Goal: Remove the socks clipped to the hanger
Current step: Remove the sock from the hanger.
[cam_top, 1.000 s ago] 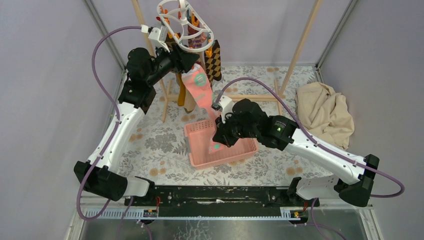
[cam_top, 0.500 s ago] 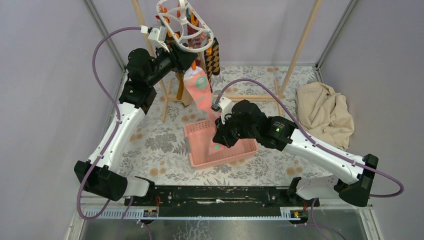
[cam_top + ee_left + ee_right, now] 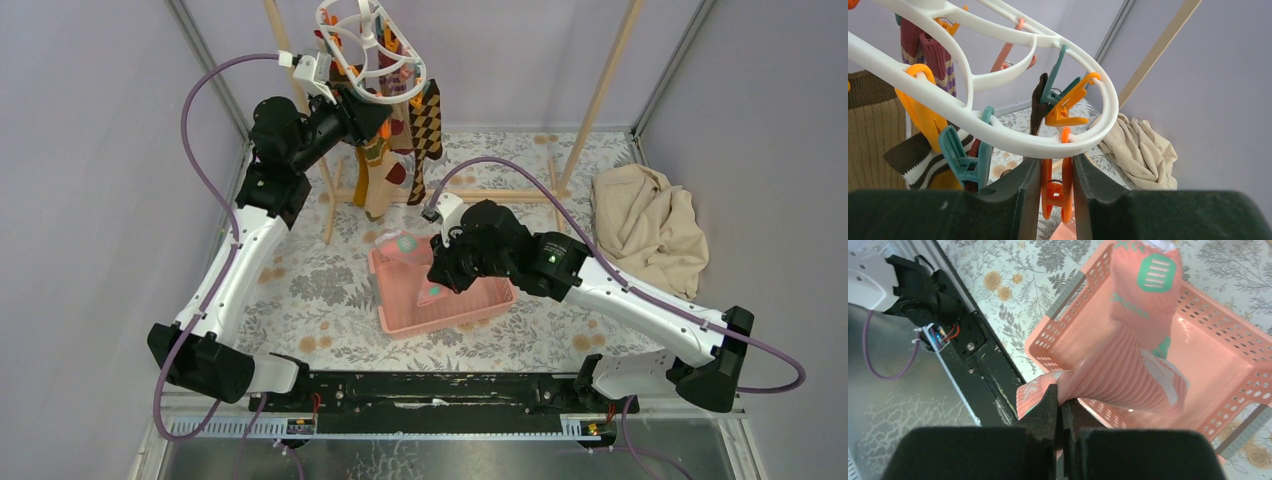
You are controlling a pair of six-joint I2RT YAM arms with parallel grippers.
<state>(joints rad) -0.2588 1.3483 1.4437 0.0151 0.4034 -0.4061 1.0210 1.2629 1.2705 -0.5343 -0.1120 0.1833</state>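
— Our left gripper (image 3: 1055, 172) first: we see its two dark fingers pressed against either side of an orange plastic clip (image 3: 1049, 196), so we call it clamped on that clip. The clip dangles from the rim of the white plastic oval hanger (image 3: 998, 127), at the end of the ring nearest the wrist camera.

— Agreed. And our right gripper (image 3: 1060, 396)? From its wrist view we read the fingers as drawn together, pinching a fold of the pink knitted sock with teal patches (image 3: 1138, 360).

— Yes, gripped near one end. The rest of that sock trails away from the fingers across the pink perforated plastic basket (image 3: 1048, 335), its far end reaching toward the opposite rim (a little blurred there, so we cannot tell whether it touches).

— From above we place the basket on the floral tablecloth (image 3: 320, 285), between the two arms, with the right gripper low over it.

— And the left arm is raised high to the hanger at the back. Under the ring we see other socks hanging from clips: a dark argyle sock (image 3: 428, 120), a mustard ribbed sock (image 3: 868, 140), a maroon-striped sock (image 3: 930, 55).

— We also see a brown-and-white striped cuff (image 3: 910, 162) just beside a teal plastic clip (image 3: 965, 160).

— Off to the right, well apart from the basket, lies the crumpled beige cloth (image 3: 645, 225).
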